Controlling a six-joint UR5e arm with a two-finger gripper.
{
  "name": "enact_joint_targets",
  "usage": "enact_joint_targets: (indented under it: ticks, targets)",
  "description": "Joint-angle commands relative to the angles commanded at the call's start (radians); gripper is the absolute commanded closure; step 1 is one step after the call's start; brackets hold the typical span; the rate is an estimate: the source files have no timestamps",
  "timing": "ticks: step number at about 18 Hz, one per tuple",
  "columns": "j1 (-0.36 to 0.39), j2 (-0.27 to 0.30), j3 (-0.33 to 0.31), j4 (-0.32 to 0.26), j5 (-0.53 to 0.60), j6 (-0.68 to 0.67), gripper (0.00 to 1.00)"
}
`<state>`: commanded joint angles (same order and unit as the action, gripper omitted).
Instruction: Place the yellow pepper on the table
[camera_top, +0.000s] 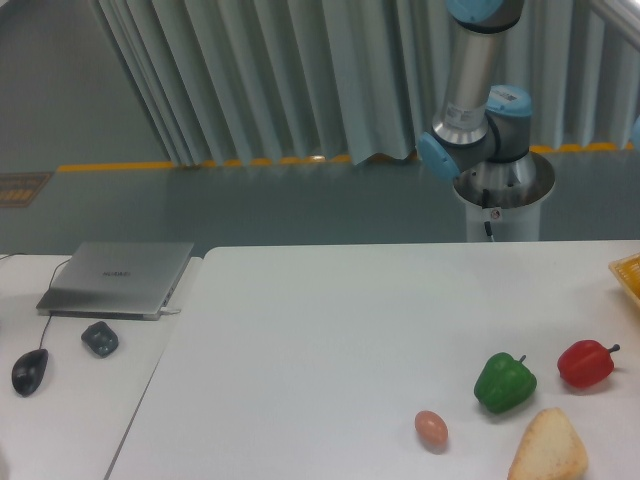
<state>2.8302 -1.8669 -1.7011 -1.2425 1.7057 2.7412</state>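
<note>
White and smooth, the large flat tabletop (320, 330) with rounded corners was shown bearing a glossy green bell pepper (504, 382), a glossy red bell pepper (585, 364), a small brownish egg (431, 429) and a pale tan bread wedge (548, 448), all grouped near its front right corner and set apart from one another. No yellow pepper was visible anywhere on the surface; only a sliver of a yellow object (628, 275) was cut off at the right edge, and what it was could not be told. The grey and blue arm (480, 90) was seen rising from its round pedestal behind the table, its upper links leaving the view at the top, so the gripper was out of sight and its state could not be reported. On the smaller white desk (60, 400) to the left, a closed silver laptop (118, 278), a dark mouse (29, 371) and a small dark object (100, 338) were laid. The placement was judged not yet done, the pepper presumably being held or fetched beyond the picture.
</note>
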Motion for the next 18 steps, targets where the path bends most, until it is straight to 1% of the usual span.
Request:
enact_joint_targets:
  ticks: [2,6,18]
  targets:
    - [-0.005,0.0,-0.006,0.002,0.02,0.0,0.0]
    - [-0.003,0.002,-0.008,-0.002,0.02,0.0,0.0]
    - [0.002,-0.002,-0.02,-0.002,-0.023,-0.012,0.0]
